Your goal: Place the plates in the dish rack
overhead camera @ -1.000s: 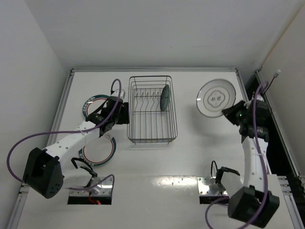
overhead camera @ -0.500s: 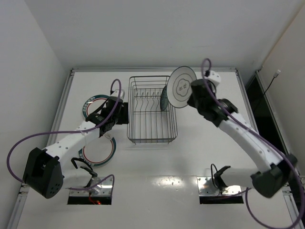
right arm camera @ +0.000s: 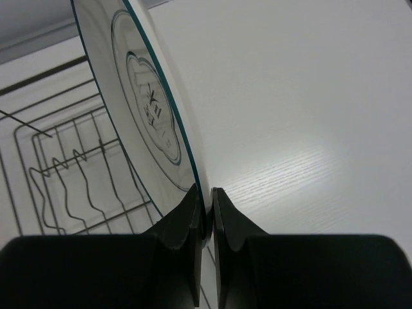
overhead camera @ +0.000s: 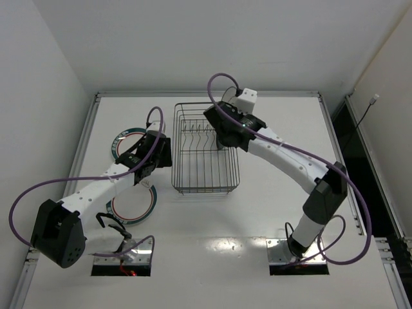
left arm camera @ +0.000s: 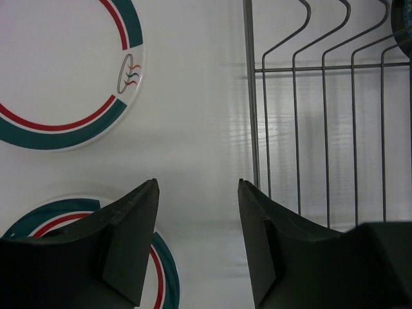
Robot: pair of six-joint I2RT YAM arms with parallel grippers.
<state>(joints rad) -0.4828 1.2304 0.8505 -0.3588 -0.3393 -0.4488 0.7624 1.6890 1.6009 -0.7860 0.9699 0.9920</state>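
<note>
Grey-rimmed plate (right arm camera: 151,109), pinched at its edge by the right tool (right arm camera: 205,194) over the dish rack (overhead camera: 205,190), could swing and miss the prongs (overhead camera: 196,127); left tool (left arm camera: 196,187) hangs half-open, empty.

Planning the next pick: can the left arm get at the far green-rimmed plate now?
Probably yes. The left gripper hovers open beside the far green-rimmed plate, which lies flat and bare; the right gripper, holding the grey-rimmed plate, is over the dish rack.

No legible text, number or brand is present: the oval emblem (left arm camera: 131,72) on the green-and-red-ringed plate (left arm camera: 58,64) and the central mark (right arm camera: 153,106) on the white plate (right arm camera: 138,71) are unreadable.
</note>
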